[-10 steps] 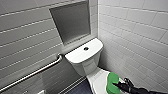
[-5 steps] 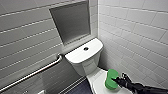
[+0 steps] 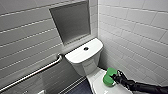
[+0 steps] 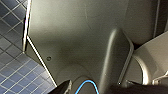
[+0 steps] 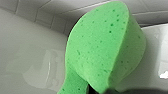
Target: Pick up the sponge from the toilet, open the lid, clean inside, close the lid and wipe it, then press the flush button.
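While right tool (image 3: 116, 76) grips sponge (image 3: 109, 77), lid (image 3: 98, 83) shut

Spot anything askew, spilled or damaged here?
Nothing spilled or damaged. Only oddity: the sponge is pinched into a fold by the right end effector, over the closed lid.

A grey tiled wall (image 3: 22, 32) takes the left side, its long tiles laid in level rows. Set into it, further off, is a flat-backed recess (image 3: 71, 21) of darker grey. Lower and nearer, a metal grab bar (image 3: 37, 71) is fixed along this wall. The wall on the right (image 3: 135, 27) has paler tiles - the two meet in a far corner. The floor (image 4: 12, 62) is small dark-blue squares with pale grout.
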{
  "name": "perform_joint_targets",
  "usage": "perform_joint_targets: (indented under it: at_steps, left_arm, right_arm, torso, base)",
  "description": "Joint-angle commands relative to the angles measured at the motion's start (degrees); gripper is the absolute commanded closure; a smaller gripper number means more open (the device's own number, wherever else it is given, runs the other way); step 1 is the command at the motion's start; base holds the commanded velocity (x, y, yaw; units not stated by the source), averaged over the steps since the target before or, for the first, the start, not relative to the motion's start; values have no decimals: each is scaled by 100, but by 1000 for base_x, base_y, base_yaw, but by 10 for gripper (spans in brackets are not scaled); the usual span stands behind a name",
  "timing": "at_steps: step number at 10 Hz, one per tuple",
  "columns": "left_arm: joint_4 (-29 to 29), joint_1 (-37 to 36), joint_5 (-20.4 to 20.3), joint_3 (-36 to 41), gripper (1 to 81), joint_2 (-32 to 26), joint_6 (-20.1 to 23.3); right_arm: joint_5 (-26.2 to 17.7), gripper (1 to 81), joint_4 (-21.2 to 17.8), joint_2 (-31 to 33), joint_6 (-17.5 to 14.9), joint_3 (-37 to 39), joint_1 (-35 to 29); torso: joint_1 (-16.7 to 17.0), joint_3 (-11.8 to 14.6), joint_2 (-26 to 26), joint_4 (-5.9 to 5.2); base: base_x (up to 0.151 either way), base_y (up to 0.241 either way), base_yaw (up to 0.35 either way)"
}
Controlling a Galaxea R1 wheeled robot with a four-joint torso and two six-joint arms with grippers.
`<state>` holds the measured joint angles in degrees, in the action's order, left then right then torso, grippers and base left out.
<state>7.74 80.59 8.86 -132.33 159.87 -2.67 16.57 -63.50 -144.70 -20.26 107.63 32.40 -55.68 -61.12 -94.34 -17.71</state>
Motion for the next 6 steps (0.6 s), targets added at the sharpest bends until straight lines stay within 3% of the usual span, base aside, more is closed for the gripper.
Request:
perform_joint_targets:
  at_steps: [1, 2, 4, 6]
  left_arm:
    - [8, -12, 458, 14, 10, -112, 38]
    - [8, -12, 458, 14, 10, -104, 38]
    - [8, -12, 458, 14, 10, -87, 38]
    - [26, -12, 458, 14, 10, -51, 38]
  right_arm:
    - [-304, 811, -215, -448, 4, 845, -406]
    - [-312, 811, -207, -378, 13, 899, -300]
    - [-165, 811, -76, 181, -4, 131, -28]
    - [705, 811, 303, 763, 22, -900, 289]
  torso:
    - [0, 0, 0, 0]
    - [0, 0, 0, 0]
    - [0, 0, 0, 0]
    - [0, 0, 0, 0]
  base:
    - [0, 0, 0]
    - [0, 0, 0]
    - [0, 0, 0]
    - [0, 0, 0]
